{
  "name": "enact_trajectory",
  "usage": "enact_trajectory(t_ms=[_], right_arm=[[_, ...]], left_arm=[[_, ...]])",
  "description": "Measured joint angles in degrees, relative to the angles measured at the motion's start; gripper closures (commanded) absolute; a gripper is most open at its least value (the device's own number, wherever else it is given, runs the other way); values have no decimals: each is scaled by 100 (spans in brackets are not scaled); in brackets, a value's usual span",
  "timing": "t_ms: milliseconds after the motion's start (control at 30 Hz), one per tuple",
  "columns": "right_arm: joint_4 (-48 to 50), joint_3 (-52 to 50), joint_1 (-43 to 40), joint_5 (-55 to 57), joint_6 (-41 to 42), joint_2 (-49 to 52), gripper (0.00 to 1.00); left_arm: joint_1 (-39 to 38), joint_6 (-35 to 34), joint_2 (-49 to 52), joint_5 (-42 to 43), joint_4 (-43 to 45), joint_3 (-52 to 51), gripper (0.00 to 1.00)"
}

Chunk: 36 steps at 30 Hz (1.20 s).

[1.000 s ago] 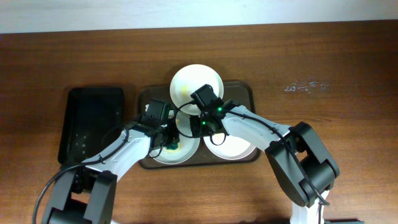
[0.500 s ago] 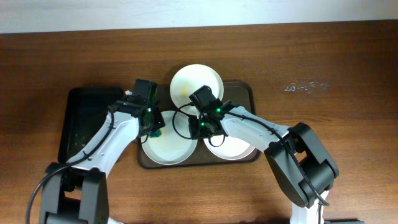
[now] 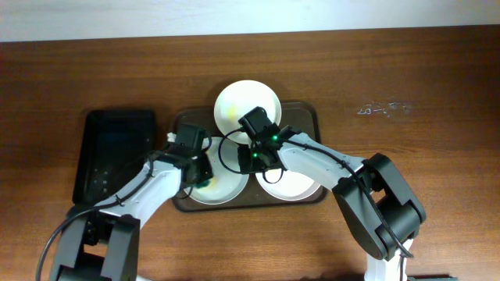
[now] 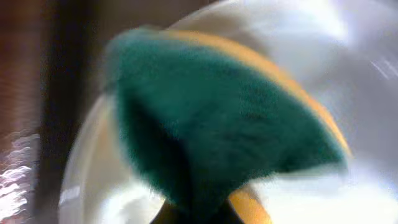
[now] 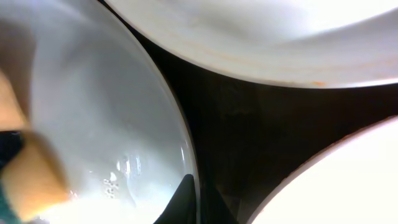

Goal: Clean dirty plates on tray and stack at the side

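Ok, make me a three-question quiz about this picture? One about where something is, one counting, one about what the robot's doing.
1. From overhead, where is the black tray? A) left of the brown tray B) right of it C) on it
2. How many white plates are on the brown tray? A) one B) three C) five
3. What is the left gripper doing? A) hanging open B) gripping a cup C) gripping a green-and-yellow sponge
1 A: it sits past the tray's left edge. 2 B: one behind, two in front. 3 C: sponge fills its wrist view.
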Motion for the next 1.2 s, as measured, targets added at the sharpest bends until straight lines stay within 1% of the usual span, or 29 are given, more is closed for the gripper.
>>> enact_trajectory(t_ms=[100, 167, 200, 267, 367, 467, 500, 533, 567, 633, 700, 733, 767, 867, 933, 967, 1033, 1067, 1100, 1133, 1167, 1200], right_arm=[[22, 0, 52, -129, 0, 0, 96], [-46, -2, 35, -68, -46, -42, 96], [-66, -13, 33, -44, -87, -94, 96], [-72, -44, 92, 138, -216, -417, 96], [-74, -46, 264, 437, -428, -944, 96], [-339, -24, 417, 957, -671, -1217, 96], [-678, 57, 457, 1355, -841, -1285, 96], [-798, 151, 479, 1547, -940, -1296, 96], [-914, 382, 538, 1875, -1211, -1331, 96], [-1137, 791, 719, 2492, -1554, -1381, 96], [-1397, 1123, 973, 3265, -1952, -1416, 96], [-1440, 1274, 1209, 3941, -2376, -1445, 96], [-1436, 1344, 1368, 4280, -2612, -1445, 96], [-940, 1421, 2074, 5989, -4116, -1445, 96], [-743, 1425, 2433, 6721, -4732, -1445, 96], [-761, 1425, 2529, 6876, -4776, -1445, 96], [-1185, 1451, 2544, 6763, -4168, -1449, 96], [-1523, 1456, 2439, 6251, -3650, -1475, 96], [-1626, 1423, 2197, 5510, -2979, -1480, 96], [-1633, 1384, 1993, 5005, -2365, -1480, 96], [-1639, 1246, 1561, 4113, -1902, -1484, 96], [-1604, 1126, 1292, 3683, -1617, -1471, 96]], left_arm=[[337, 2, -44, -520, -892, 343, 100], [490, 4, -387, -848, -1202, 699, 100], [540, 2, -608, -874, -1215, 787, 100], [546, 2, -1283, -654, -1217, 868, 100], [699, 2, -2033, -328, -1263, 892, 100], [1379, 4, -2868, -184, -1537, 903, 100], [1687, 4, -3001, -153, -1727, 909, 100], [2111, 7, -3064, -168, -1882, 911, 100], [2396, 87, -3058, -162, -1943, 911, 100], [2752, 236, -2964, -160, -2015, 911, 100], [2911, 308, -2844, -157, -2065, 911, 100], [2962, 326, -2785, -160, -2072, 911, 100], [2983, 330, -2717, -160, -2070, 911, 100], [2997, 332, -2544, -157, -2083, 911, 100], [2997, 337, -2490, -155, -2105, 911, 100], [2997, 350, -2490, -153, -2116, 911, 100], [2997, 352, -2490, -57, -2120, 911, 100], [2997, 361, -2490, 48, -2118, 911, 100], [2997, 393, -2490, 210, -2133, 911, 100], [2997, 415, -2490, 372, -2135, 911, 100], [2997, 442, -2490, 634, -2157, 911, 100], [2997, 516, -2490, 850, -2166, 911, 100]])
